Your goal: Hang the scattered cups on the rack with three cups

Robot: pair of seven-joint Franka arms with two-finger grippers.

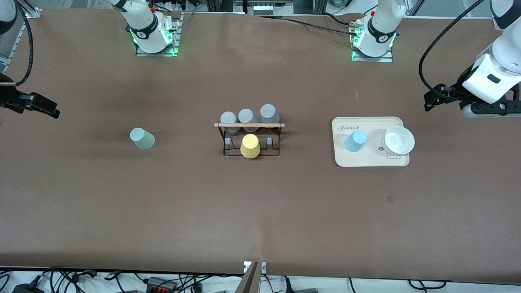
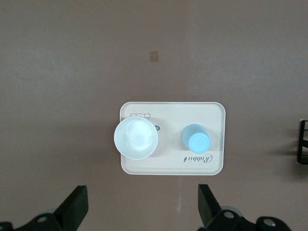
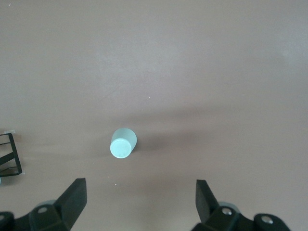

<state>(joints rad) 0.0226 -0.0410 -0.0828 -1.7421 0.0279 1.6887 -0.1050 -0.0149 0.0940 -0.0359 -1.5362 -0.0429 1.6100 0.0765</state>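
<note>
— What sits where?
— The tray (image 1: pixel 372 162) lies toward the left arm's end, holding a bowl (image 1: pixel 399 140) and the blue cup (image 1: pixel 355 141) upside down. The rack (image 1: pixel 250 140) at mid-table carries three grey cups (image 1: pixel 248 118) and a yellow cup (image 1: pixel 250 146). The mint cup (image 1: pixel 142 138) stands upside down toward the right arm's end.
— The grippers?
— Left gripper (image 2: pixel 143 209) hangs spread near the tray; right gripper (image 3: pixel 140 204) hangs spread near the mint cup.
</note>
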